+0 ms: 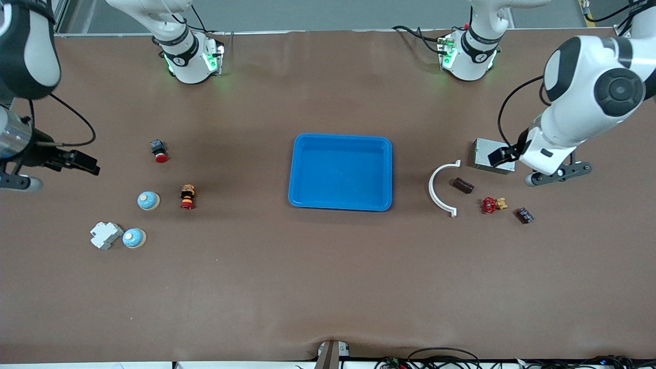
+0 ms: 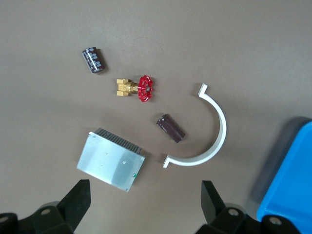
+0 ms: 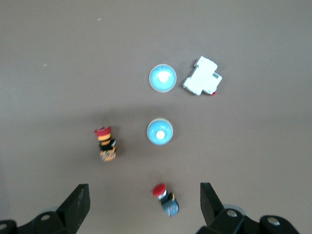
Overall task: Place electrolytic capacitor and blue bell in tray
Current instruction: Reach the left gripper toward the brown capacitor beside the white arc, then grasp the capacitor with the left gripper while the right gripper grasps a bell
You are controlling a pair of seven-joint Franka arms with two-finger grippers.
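The blue tray [image 1: 341, 174] lies at the table's middle with nothing in it. The electrolytic capacitor [image 1: 462, 185] [image 2: 170, 128], a small dark cylinder, lies on its side inside the curve of a white arc piece [image 1: 442, 188], toward the left arm's end. Two blue bells [image 1: 148, 201] [image 1: 134, 238] stand toward the right arm's end; both show in the right wrist view [image 3: 159, 131] [image 3: 162, 78]. My left gripper [image 2: 146, 187] hangs open over the table beside a silver box [image 2: 111, 159]. My right gripper [image 3: 145, 190] hangs open above a red push button [image 3: 165, 199]. Neither holds anything.
Near the capacitor lie a red-handled brass valve [image 1: 492, 205] and a small black cylinder with pale markings. A second red button unit [image 1: 187, 197] stands beside the bells. A white breaker [image 1: 105, 234] lies close to the bell nearer the front camera.
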